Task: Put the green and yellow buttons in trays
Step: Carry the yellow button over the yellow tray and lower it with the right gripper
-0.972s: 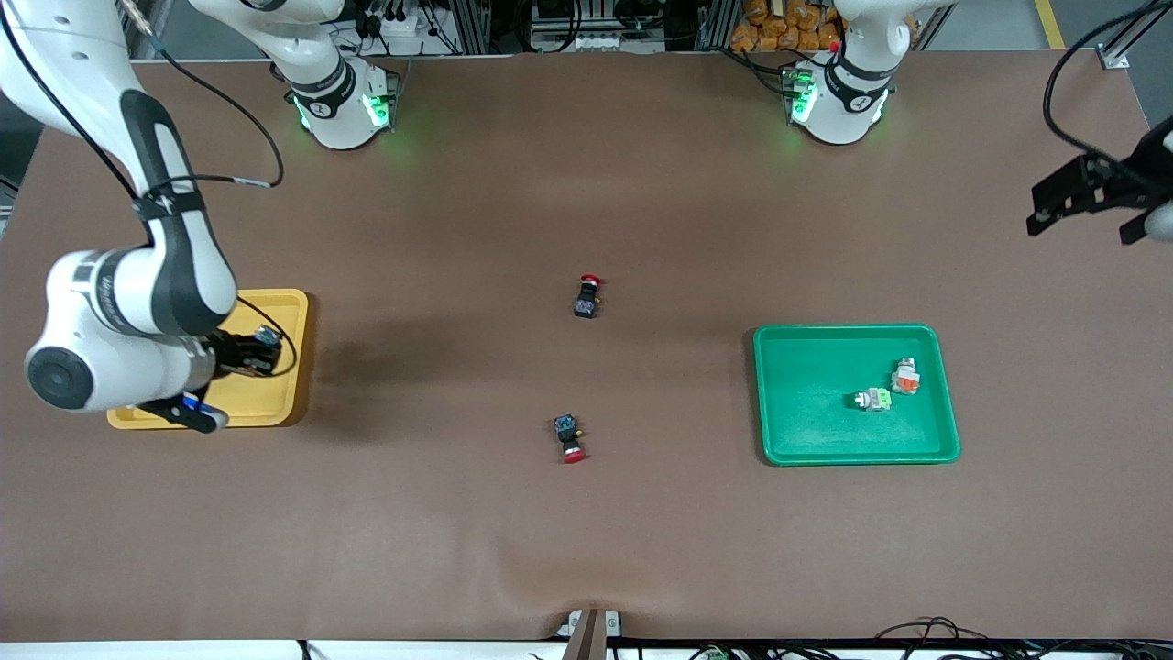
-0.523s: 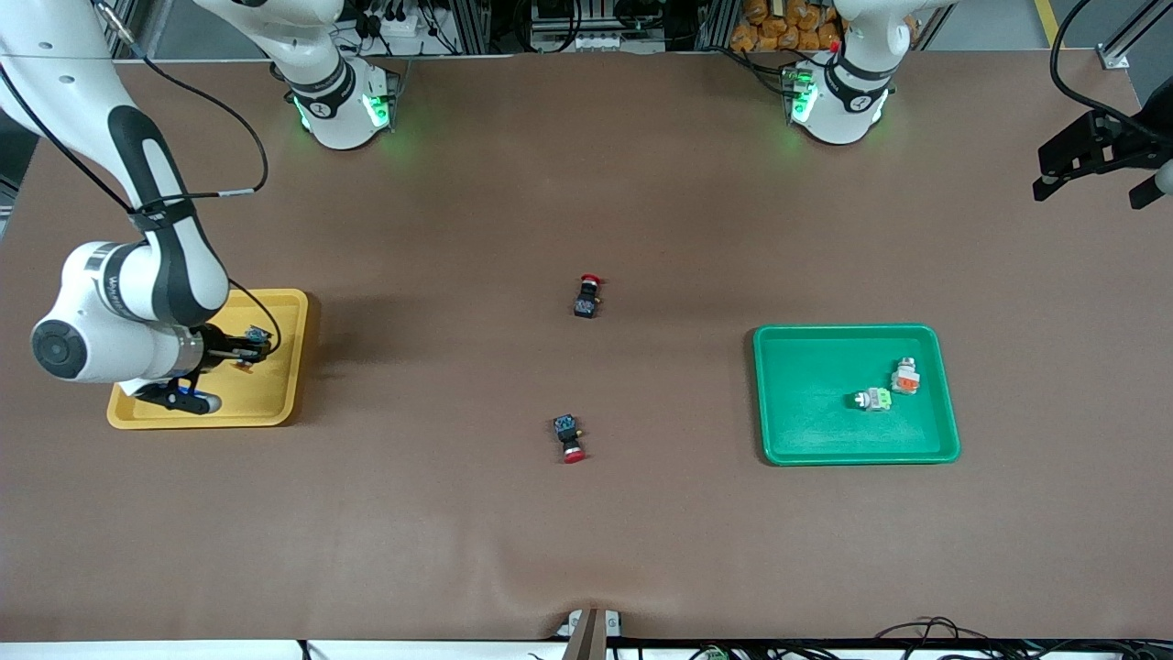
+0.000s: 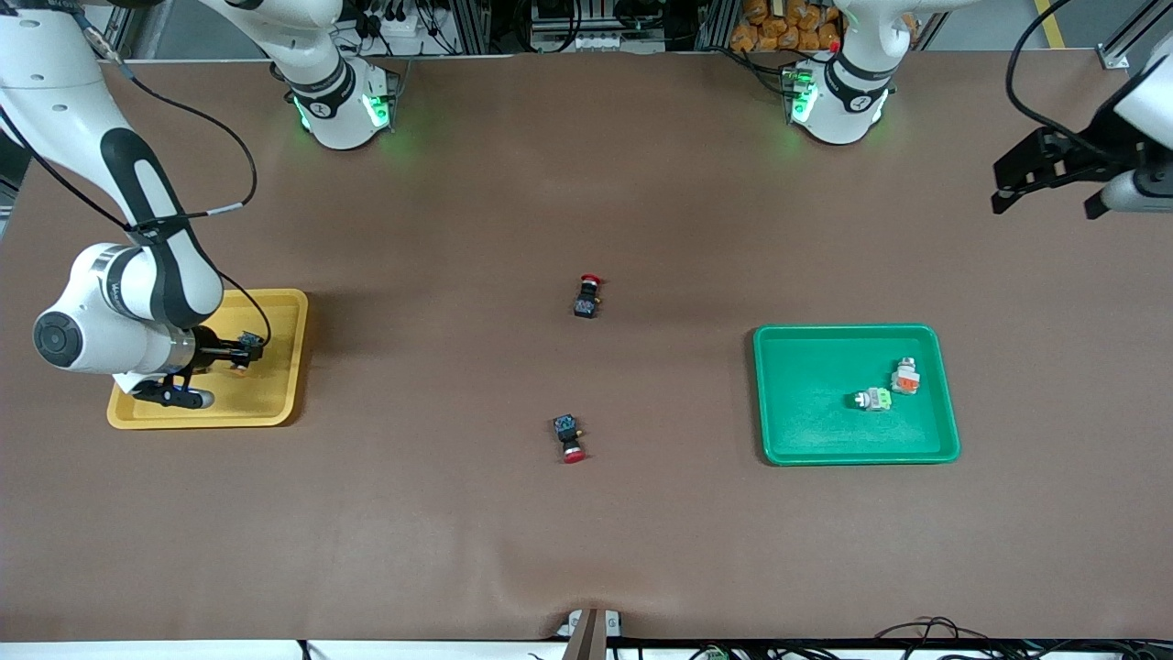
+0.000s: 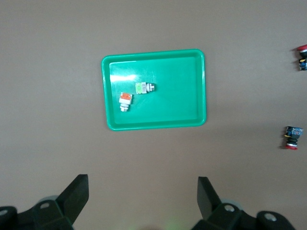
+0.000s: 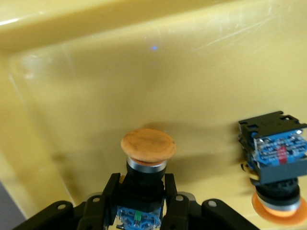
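- Front view first: two trays sit on the brown counter, well apart. The yellow tray is toward the right arm's end, the green tray toward the left arm's end.
- Green tray holds two light-grey-bodied switches, just beside each other in the part of the tray closer to the left arm's end: the pale green button lying on its side, and the orange-red faced button a little farther from the front camera. The left wrist view shows the same pair, apart, not touching the rim.
- Yellow tray: the right end effector is low over it, pinching a black-bodied switch with an orange-yellow cap. In the right wrist view the fingers are pressed against the black body on both sides, cap pointing out toward the tray wall.
- A second orange-yellow capped switch lies in the yellow tray just beside the held one, blue label side showing.
- Two red-capped black switches stay out on the counter between the trays: one farther from the front camera, one nearer.
- Left end effector waits, up in the air over the counter's edge at the left arm's end, fingers spread wide and holding nothing.
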